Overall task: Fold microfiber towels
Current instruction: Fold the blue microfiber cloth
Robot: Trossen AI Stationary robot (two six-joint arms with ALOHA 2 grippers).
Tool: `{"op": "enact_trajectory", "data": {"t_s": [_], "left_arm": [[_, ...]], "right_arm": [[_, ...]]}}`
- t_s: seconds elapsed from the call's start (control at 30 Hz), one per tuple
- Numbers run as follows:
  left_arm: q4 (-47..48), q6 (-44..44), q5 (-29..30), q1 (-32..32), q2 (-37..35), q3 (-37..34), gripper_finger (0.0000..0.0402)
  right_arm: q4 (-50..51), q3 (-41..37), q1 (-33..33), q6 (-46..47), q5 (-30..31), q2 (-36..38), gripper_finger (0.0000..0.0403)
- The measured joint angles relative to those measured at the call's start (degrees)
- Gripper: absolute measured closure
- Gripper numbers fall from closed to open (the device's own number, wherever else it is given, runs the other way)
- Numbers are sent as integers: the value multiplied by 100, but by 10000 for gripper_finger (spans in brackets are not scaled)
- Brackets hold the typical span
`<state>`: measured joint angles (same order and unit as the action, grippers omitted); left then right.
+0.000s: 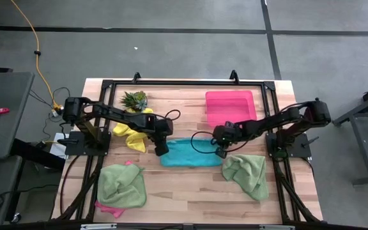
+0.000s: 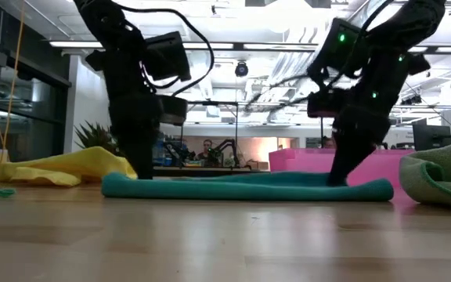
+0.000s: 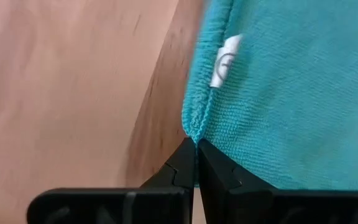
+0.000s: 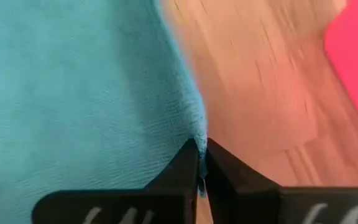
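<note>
A teal microfiber towel (image 1: 190, 153) lies as a long folded strip across the middle of the table, resting flat on the wood (image 2: 249, 186). My left gripper (image 1: 161, 151) stands at the towel's left end, pointing steeply down and shut on its edge. At the right end my right gripper (image 1: 222, 153) is shut on the edge in the same way. A white label (image 3: 225, 59) shows near the left gripper. My left gripper pinches the hemmed edge of the teal towel's left end (image 3: 194, 132) between its two fingertips, coming from above and slanting down. One layer or several, I cannot tell. The towel lies on the table. My right gripper pinches the edge of the towel's right end (image 4: 199, 132) between its fingertips, also slanting down from above. That end lies on the table too.
A yellow towel (image 1: 131, 132) and a spiky plant (image 1: 135, 99) lie behind the left gripper. A pink tray (image 1: 230, 105) stands at the far right. One light green towel (image 1: 121, 185) lies near left on a pink one (image 1: 110, 207), another (image 1: 246, 172) near right.
</note>
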<state>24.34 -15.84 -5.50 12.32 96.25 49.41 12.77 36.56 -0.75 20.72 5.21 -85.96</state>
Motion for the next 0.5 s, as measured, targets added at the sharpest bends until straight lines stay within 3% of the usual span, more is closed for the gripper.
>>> {"op": "enact_trajectory", "data": {"t_s": [0.23,0.5], "left_arm": [[306,588,193,365,-606,15,401],[349,1570,617,341,-1032,26,401]], "right_arm": [[289,2,7,207,113,724,399],[385,7,7,259,435,1269,402]]}}
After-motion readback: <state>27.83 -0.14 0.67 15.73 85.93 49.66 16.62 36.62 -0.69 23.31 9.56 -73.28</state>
